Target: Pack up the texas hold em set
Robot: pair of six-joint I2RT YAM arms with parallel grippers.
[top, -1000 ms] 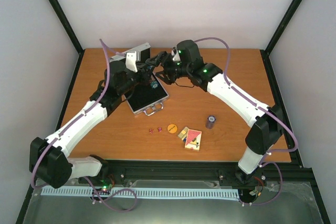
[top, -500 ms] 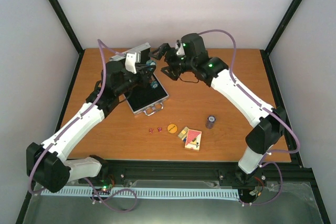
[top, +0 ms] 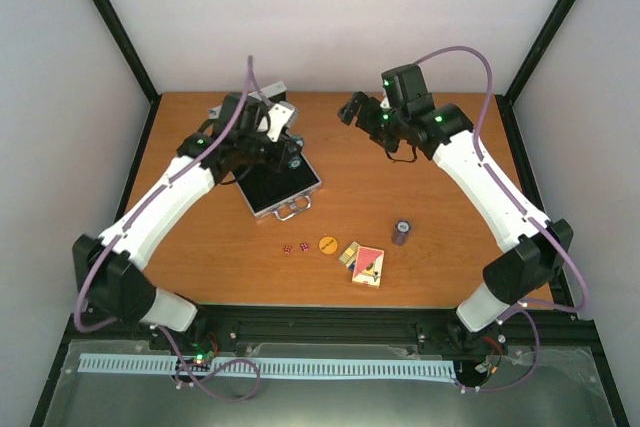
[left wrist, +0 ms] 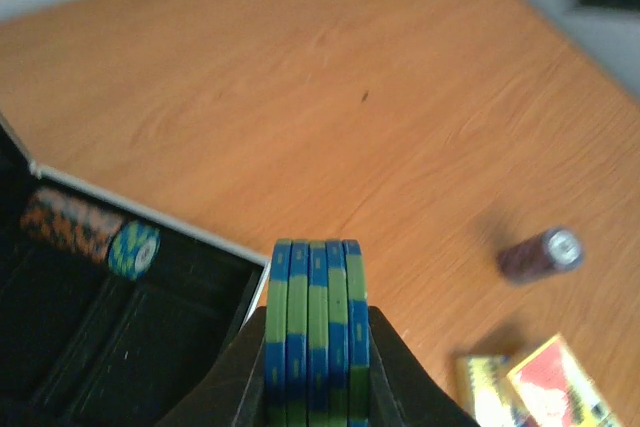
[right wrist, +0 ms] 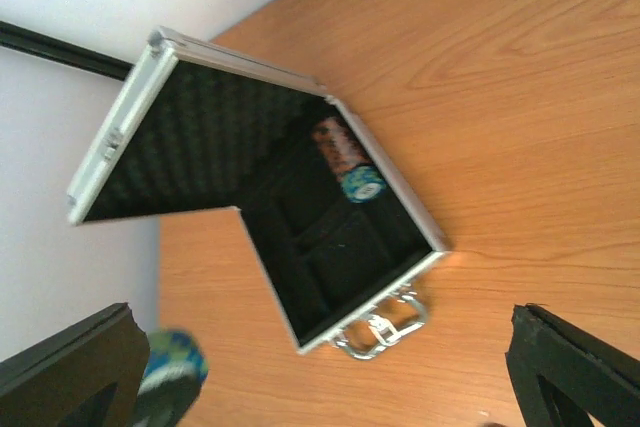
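Case (top: 275, 187) lies open on the far left of the table (top: 230, 267), with one chip stack (right wrist: 347, 159) lying inside it. Your left gripper (top: 291, 154) is clamped on blue-green chips (left wrist: 317, 317) over the case's right edge. Your right gripper (top: 352, 107) hangs to the case's right, spread wide and empty.

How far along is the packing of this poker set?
Done: one chip row lies in the open aluminium case. In hand: left gripper shut on a green-blue chip stack; right gripper open, empty. Remaining on the table: dark chip stack, card decks, orange button, red dice.
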